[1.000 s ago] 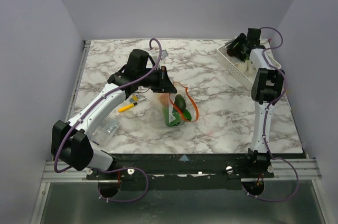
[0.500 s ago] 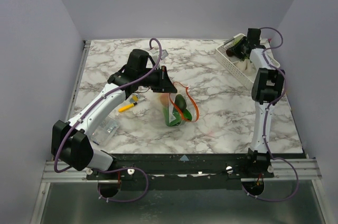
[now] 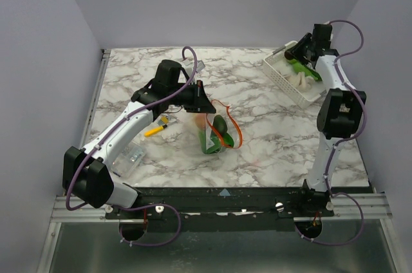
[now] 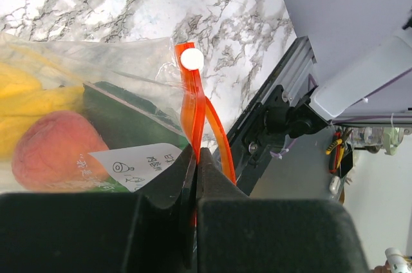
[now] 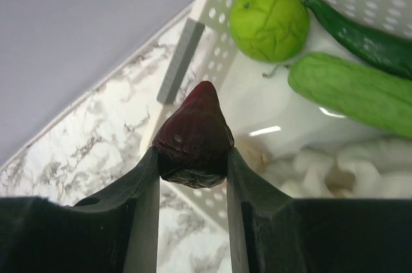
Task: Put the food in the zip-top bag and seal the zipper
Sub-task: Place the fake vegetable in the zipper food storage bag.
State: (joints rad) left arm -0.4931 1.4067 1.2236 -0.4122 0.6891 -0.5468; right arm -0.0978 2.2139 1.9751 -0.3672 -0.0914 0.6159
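Note:
The clear zip-top bag (image 3: 215, 132) hangs near the table's middle with green food inside. In the left wrist view it (image 4: 129, 67) holds a yellow piece (image 4: 32, 96), an orange-red piece (image 4: 55, 150) and a dark green piece (image 4: 138, 122). My left gripper (image 3: 201, 104) is shut on the red-orange zipper (image 4: 196, 109) and holds the mouth up. My right gripper (image 3: 301, 51) is shut on a dark purple food piece (image 5: 195, 134) above the white basket (image 3: 283, 78), which holds a light green fruit (image 5: 269, 20), a green cucumber (image 5: 354, 89), a dark green pod (image 5: 360, 38) and a white piece (image 5: 341, 170).
A yellow-orange marker pen (image 3: 156, 129) lies left of the bag. A small flat clear packet (image 3: 132, 154) lies near the left arm. The basket stands at the back right corner by the wall.
My right gripper has risen and swung back right over the basket, lifting the dark purple piece. The left arm and bag have not moved.

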